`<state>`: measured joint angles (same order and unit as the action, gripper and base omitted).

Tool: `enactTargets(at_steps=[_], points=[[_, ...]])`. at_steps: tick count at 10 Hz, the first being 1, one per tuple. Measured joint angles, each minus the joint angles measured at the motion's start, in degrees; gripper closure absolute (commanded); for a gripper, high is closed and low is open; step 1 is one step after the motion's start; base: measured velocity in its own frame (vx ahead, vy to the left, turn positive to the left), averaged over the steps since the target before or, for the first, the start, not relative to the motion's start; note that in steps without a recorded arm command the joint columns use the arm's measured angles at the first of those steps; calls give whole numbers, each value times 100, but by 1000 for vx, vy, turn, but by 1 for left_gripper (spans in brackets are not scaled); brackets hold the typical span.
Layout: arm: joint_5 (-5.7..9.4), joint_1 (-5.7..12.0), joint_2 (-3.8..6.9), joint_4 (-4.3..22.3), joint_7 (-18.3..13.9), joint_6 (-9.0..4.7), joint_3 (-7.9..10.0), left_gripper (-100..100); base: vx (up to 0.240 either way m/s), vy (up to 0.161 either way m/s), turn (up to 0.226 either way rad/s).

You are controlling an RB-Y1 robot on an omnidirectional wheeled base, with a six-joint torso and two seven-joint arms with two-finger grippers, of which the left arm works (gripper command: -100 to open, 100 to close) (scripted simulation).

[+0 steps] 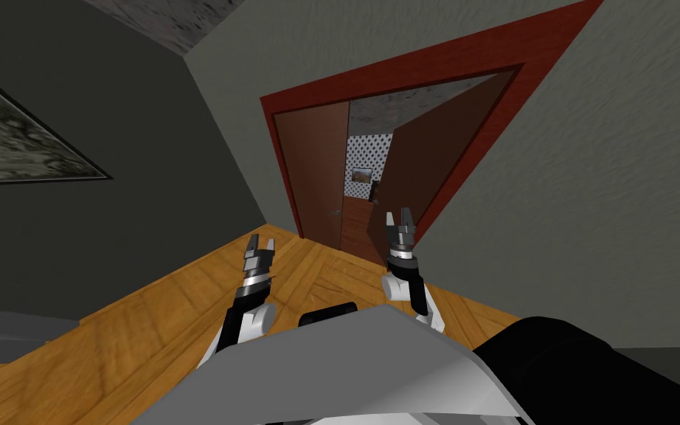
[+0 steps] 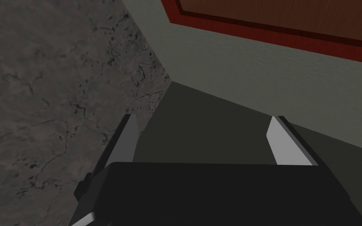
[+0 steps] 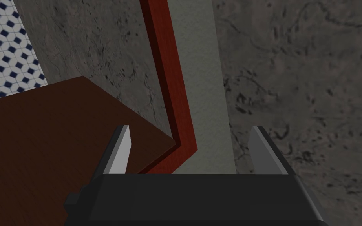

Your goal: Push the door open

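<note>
No text can be read — no label, brand, number or sign. The door (image 1: 442, 155), its red frame (image 1: 420, 66) and the framed picture (image 1: 14, 140) on the dark wall carry no lettering.
</note>
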<state>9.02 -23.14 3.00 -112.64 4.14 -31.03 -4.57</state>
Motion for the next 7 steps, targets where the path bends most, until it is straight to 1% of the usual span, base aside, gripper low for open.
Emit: enactTargets(at_steps=[1,4,6,7], points=[[26,79,27,151,8,-19,-16,-100,100,5,-46],[84,215,94,568,30,-136,-120,-100,104,4,-66],[115,360,90,833,83,-147,-200,-100,94,12,-69],[139,425,110,980,95,-167,-230,-100,98,5,-63]])
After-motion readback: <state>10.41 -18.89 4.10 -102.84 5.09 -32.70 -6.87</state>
